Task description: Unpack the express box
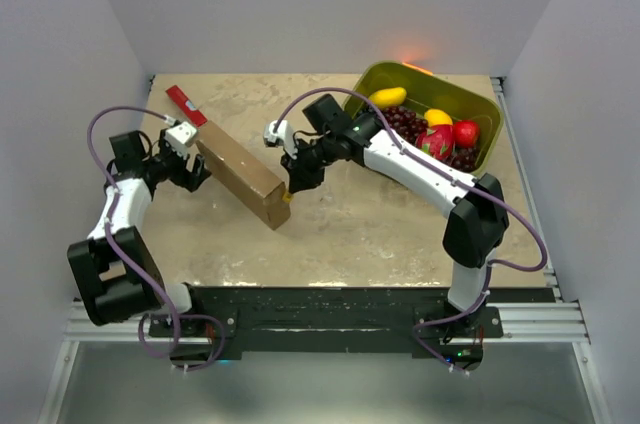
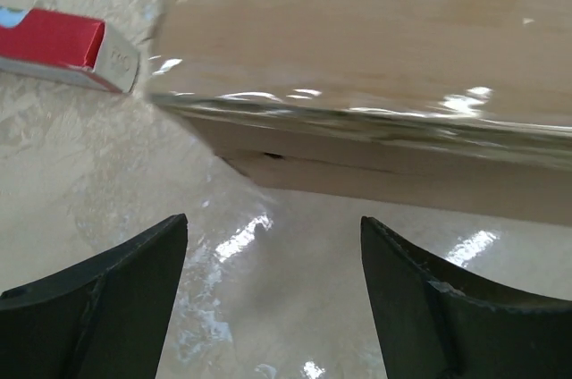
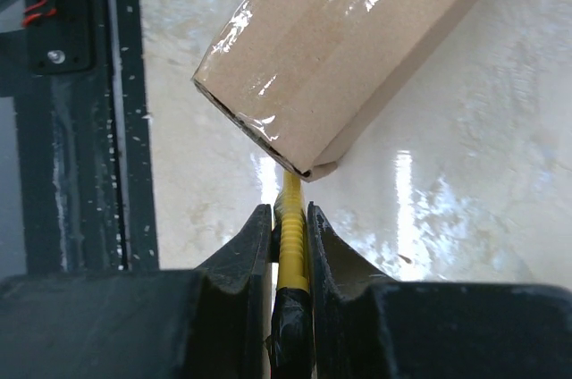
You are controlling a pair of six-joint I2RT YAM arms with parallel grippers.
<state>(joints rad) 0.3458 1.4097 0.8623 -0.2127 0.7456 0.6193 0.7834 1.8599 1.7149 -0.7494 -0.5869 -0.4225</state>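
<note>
Now, starting at the left of the overhead view, your left gripper (image 1: 190, 172) sits at centre left, released. In the left wrist view its 2 black fingers (image 2: 98, 298) stand wide apart in the lower corners, with only glossy tabletop between them.

Just above it, in the upper left, a small flat red carton (image 1: 186, 105) with a white end rests on the beige marbled table (image 1: 380, 234), just beside the far end of the box.

The flat brown cardboard express box (image 1: 240, 176) lies closed, running diagonally from the left gripper down toward the centre of the frame, with shiny clear tape over its seams. The left wrist view shows its long side filling the upper right, beyond the fingertips and apart from them.

At the box's lower end, your right gripper (image 1: 298, 181) is clenched on a slim yellow tool (image 3: 289, 236). In the right wrist view the tool's tip meets the bottom corner of the box's taped end.

Far right, in the upper corner, an olive-green plastic tub (image 1: 420, 79) holds fruit: a yellow piece, dark grapes (image 1: 405, 122), a red apple (image 1: 466, 132) and a pink dragon fruit (image 1: 437, 142).
</note>
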